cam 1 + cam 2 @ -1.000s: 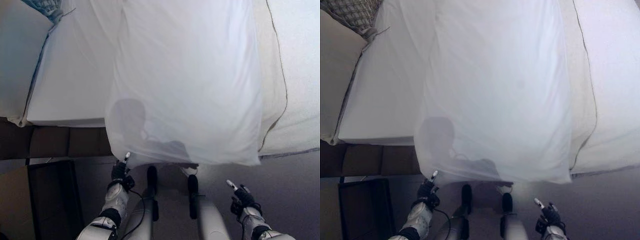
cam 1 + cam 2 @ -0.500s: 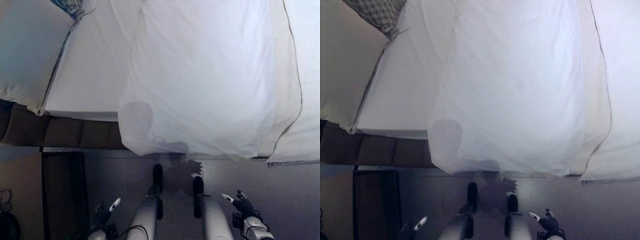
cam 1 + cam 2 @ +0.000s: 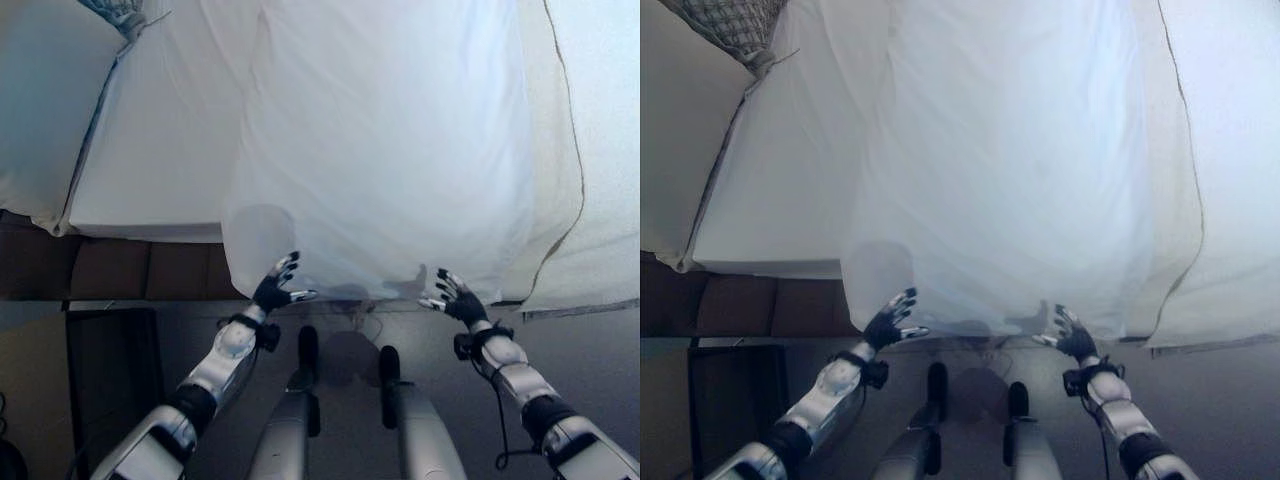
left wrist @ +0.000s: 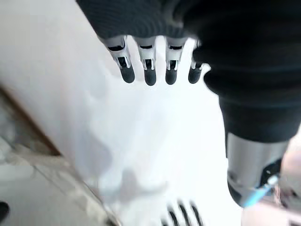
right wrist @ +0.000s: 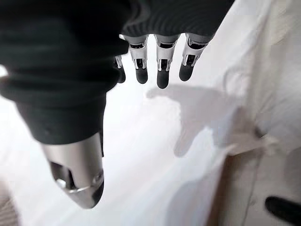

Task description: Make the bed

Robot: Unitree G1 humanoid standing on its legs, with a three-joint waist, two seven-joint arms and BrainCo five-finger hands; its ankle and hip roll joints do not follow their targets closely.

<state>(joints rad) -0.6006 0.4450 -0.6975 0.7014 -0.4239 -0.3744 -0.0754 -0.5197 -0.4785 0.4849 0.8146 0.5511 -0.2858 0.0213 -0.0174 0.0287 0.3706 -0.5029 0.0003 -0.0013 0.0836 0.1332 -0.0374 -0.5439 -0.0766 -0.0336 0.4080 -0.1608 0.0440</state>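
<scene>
Both hands were raised toward the hanging edge of the white sheet (image 3: pixel 380 150). Left hand (image 3: pixel 275 291) sat just below the sheet's lower left corner, fingers straight and spread, thumb held apart, nothing in its grasp. Left wrist view confirmed this: the fingers (image 4: pixel 149 71) were extended side by side, with the white cloth past their dark tips. Contact with the cloth could not be judged.

Right hand (image 3: pixel 455 297) was at the sheet's lower edge toward its right corner, also with fingers straight and splayed, holding nothing. In the right wrist view the fingers (image 5: pixel 162 70) pointed at the sheet, and the hand's shadow fell on the cloth just past them.

Sheet lay lengthwise over the mattress (image 3: pixel 160 140), its near end draped over the bed's edge and hanging down toward the grey floor (image 3: pixel 600 360). Surface looked mostly smooth, with soft folds near the hanging end. On the right, a second layer of bedding (image 3: pixel 600 150) with a dark-piped hem lay beside and partly under the sheet, its edge also hanging over the bed's side. On the left, the bare white mattress showed between the sheet and a large pale pillow (image 3: pixel 40 110) at the far left. A patterned cushion (image 3: pixel 725 22) was at the upper left corner, touching the pillow. Below the mattress, the dark brown bed base (image 3: pixel 120 270) was visible, with a dark piece of furniture (image 3: pixel 110 370) standing on the floor beside it.
</scene>
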